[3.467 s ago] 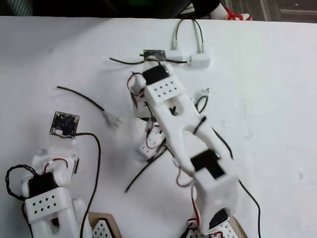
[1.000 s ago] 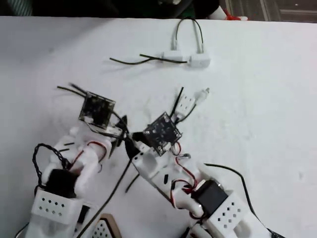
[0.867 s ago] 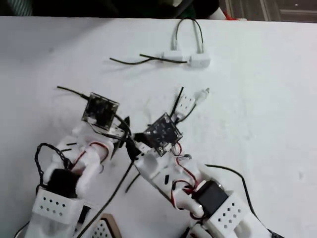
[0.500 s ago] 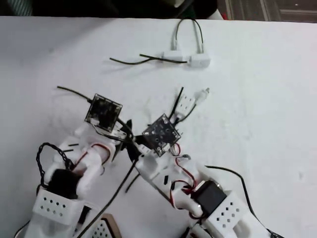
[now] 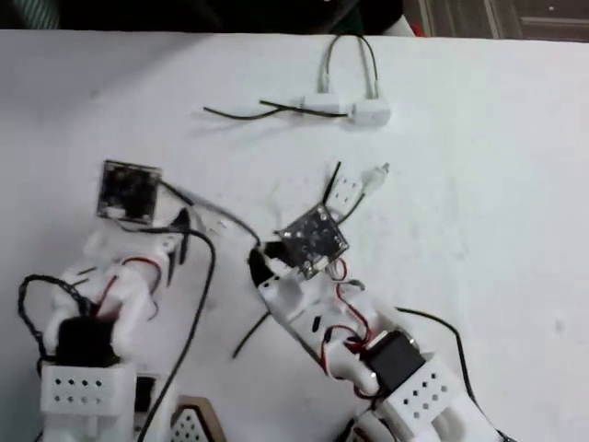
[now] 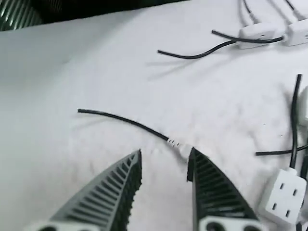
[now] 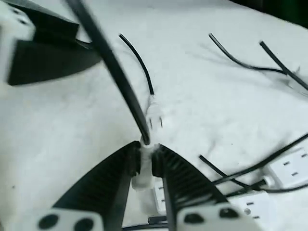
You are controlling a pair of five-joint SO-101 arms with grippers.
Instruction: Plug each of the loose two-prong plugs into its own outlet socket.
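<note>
The right gripper (image 7: 146,155) has its jaws closed on what looks like a white plug (image 7: 143,169), with a black cord (image 7: 110,62) running up from it. The left gripper (image 6: 165,154) hangs over the worktop (image 6: 72,72) with its jaws open, and a loose plug (image 6: 182,148) lies just ahead of one tip. From above, a socket (image 5: 344,191) lies at about 1 o'clock from the right arm. To seat the white plug well, square its prongs to the slots and push straight. The light socket will likely slide, so brace it.
</note>
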